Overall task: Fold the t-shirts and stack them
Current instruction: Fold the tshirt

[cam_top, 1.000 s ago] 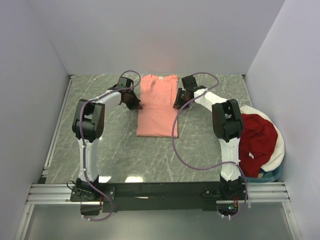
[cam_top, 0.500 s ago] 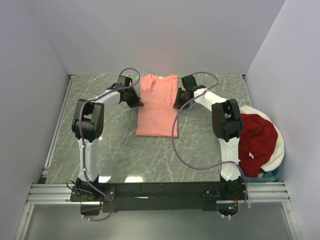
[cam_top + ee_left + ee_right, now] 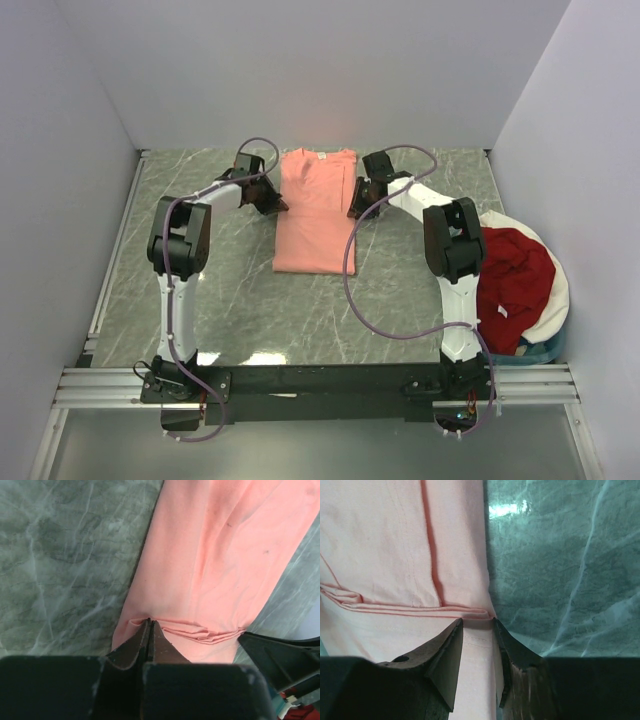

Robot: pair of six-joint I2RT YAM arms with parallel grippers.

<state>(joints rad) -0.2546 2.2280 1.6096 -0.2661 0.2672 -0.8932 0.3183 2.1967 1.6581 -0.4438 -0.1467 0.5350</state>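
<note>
Left claw (image 3: 149, 624) clenched, right claw (image 3: 476, 625) parted, at folded salmon-pink t-shirt (image 3: 312, 222) edges.

The left arm (image 3: 173, 300) and right arm (image 3: 461, 300) reach forward, elbows out, wrists angled inward. The left gripper (image 3: 149, 626) is pinched fully closed; the right gripper (image 3: 477, 624) has its jaws partly apart.

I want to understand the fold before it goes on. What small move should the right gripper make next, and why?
Probably close the right gripper. Its fingers stand open astride the right edge of the salmon-pink t-shirt, where folded layers meet, while the left gripper is shut at the opposite edge. Both sides likely need a grip before lifting.
</note>
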